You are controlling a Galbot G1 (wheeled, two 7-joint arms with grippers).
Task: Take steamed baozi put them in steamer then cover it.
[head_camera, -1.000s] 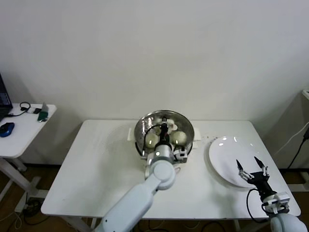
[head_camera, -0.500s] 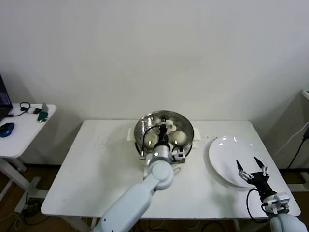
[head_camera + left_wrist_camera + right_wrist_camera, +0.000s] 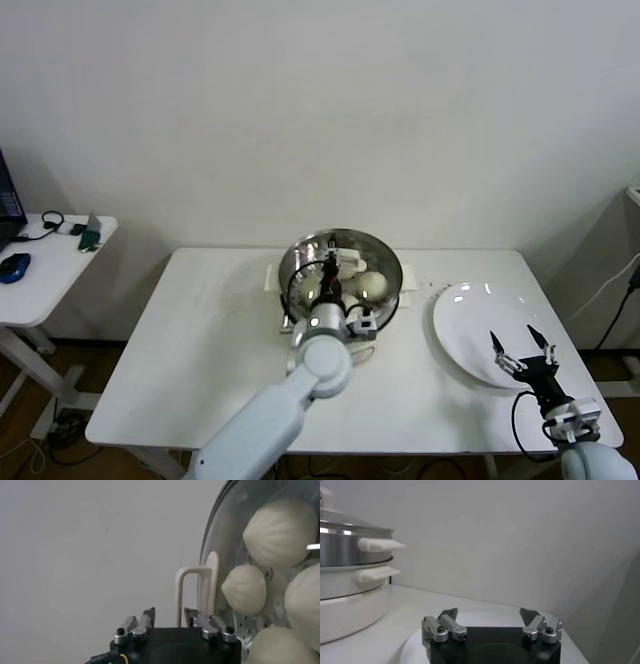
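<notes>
White table [image 3: 200, 350] fills the lower frame. At centre, the glass cover [image 3: 340, 262] sits on the steamer [image 3: 295, 285] over the buns [image 3: 372, 284]. The left gripper [image 3: 331, 277] stands apart around the handle [image 3: 197, 594]. The right gripper [image 3: 521, 353] stands apart over the plate [image 3: 470, 310] at lower right.

The light is bright, even and soft. The wall looks pale grey and the counter [image 3: 200, 340] carries only faint shadows. Small glare spots sit on the plate [image 3: 470, 300] and on the steel steamer [image 3: 385, 262]. In the left wrist view the cover [image 3: 220, 545] is close and slightly soft.
</notes>
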